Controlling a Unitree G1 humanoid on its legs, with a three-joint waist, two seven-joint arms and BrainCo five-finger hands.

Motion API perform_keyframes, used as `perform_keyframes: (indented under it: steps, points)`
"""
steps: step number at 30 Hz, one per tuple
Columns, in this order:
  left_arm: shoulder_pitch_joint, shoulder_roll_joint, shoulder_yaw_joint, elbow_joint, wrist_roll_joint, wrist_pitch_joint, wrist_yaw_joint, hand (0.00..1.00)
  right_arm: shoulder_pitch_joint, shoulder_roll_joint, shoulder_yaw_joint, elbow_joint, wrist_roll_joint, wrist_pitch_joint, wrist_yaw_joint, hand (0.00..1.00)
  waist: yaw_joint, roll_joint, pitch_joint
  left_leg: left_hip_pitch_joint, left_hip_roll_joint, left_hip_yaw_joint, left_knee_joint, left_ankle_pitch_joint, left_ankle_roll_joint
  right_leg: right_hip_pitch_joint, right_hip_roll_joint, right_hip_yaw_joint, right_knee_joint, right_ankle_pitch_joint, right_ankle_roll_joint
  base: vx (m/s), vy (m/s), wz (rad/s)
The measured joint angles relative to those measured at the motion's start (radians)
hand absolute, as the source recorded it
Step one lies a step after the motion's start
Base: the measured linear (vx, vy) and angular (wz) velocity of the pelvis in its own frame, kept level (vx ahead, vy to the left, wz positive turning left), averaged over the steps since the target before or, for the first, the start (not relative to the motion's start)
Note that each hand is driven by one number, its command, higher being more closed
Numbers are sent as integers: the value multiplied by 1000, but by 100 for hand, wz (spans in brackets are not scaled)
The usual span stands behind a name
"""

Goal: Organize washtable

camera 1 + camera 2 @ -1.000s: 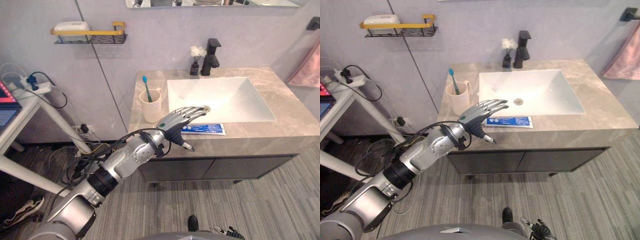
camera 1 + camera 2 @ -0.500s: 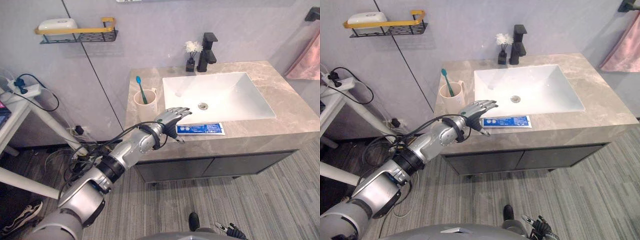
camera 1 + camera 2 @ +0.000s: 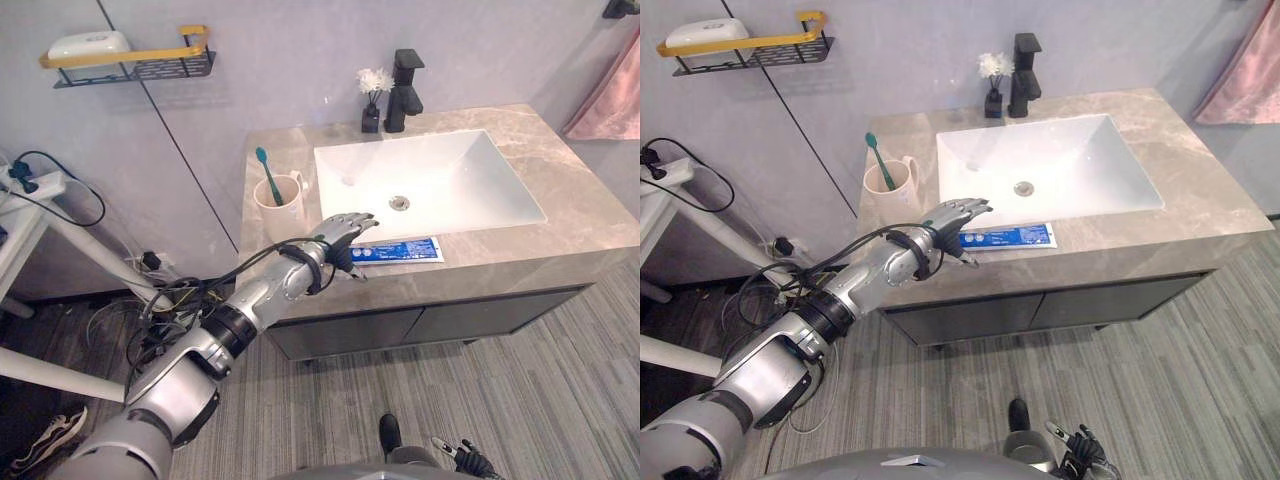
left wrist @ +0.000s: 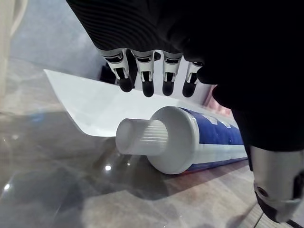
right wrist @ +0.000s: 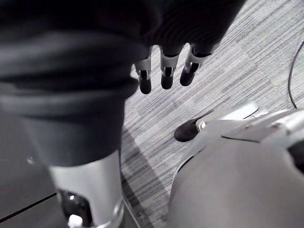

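The blue-and-white plastic toothpaste tube [image 3: 398, 250] lay flat on the polished grey-brown stone counter [image 3: 580, 215], along the front rim of the white rectangular basin [image 3: 430, 180], near the middle of the frame. Its ribbed white cap pointed frame-left. The left hand [image 3: 340, 235] hung over that cap end, fingers [image 4: 145, 71] straight and close together and holding nothing; I could not tell whether it touched the tube. A second earlier this hand was higher above the counter; the tube had not moved. Left of the hand stood a cream ceramic cup [image 3: 280, 205] with a teal toothbrush [image 3: 266, 172] in it. The right hand [image 5: 164, 71] hung with relaxed, straight fingers over the striped grey floor [image 5: 237, 61].
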Motion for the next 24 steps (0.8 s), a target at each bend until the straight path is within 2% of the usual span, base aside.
perform_keyframes:
  steps: [2, 3, 12, 18, 24]
  points:
    - [-3, -4, 0, 6, 0, 1, 0, 0, 0, 0, 0, 0, 0, 0, 0, 0, -1, 0, 0, 0, 0, 4, -2, 0, 0, -3, 0, 1, 0, 0, 0, 16, 4, -4]
    - [-6, -6, 0, 10, -1, 1, -1, 100, 0, 0, -1, 0, 0, 0, 0, 0, -1, 0, 0, 0, 0, 5, -3, 0, 0, -3, 0, 1, 0, 0, 0, 0, 0, 0]
    - [-29, -31, -2, 33, -10, 3, -8, 100, 0, 4, -20, 0, 0, 0, -1, 0, -4, 4, 3, -1, -1, 8, -4, 0, 0, -7, 0, 5, 0, 0, 0, 0, 0, 0]
    - [-41, -35, -2, 34, -13, 4, 1, 100, 2, 2, -34, -2, 0, 0, -2, 0, -6, 18, 16, 0, 1, 12, -5, 0, -1, -8, 2, 7, 0, 0, 0, 0, 0, 0]
    - [-41, -36, -2, 34, -27, 5, 1, 100, 2, 2, -34, -2, 0, 0, -3, 0, -6, 18, 17, 0, 3, 11, -6, 0, -1, -8, 3, 7, 0, 0, 0, 0, 0, 0]
